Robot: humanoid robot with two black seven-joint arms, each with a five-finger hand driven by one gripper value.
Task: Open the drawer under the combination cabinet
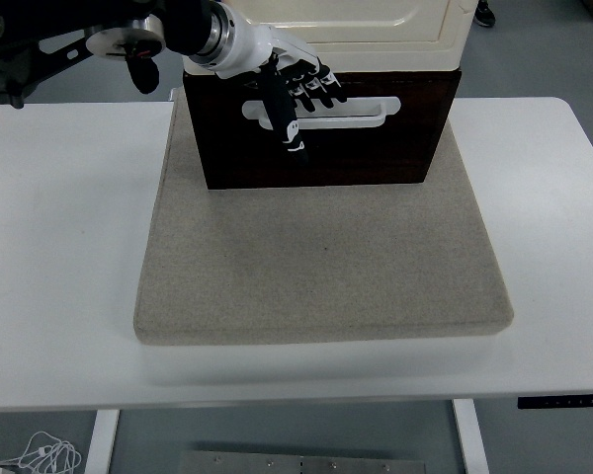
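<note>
While hooking its open left hand (298,94) into the drawer handle (348,112), it's needing a straight, level pull outward.

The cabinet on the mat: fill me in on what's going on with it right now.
The robot's left hand is up against the white handle of the dark brown drawer under the cream cabinet. Its fingers lie over the handle's left part; a firm grip cannot be confirmed. The drawer front looks flush, so not opened yet. The unit sits at the back of a grey mat on the white table. The right hand is out of view.
</note>
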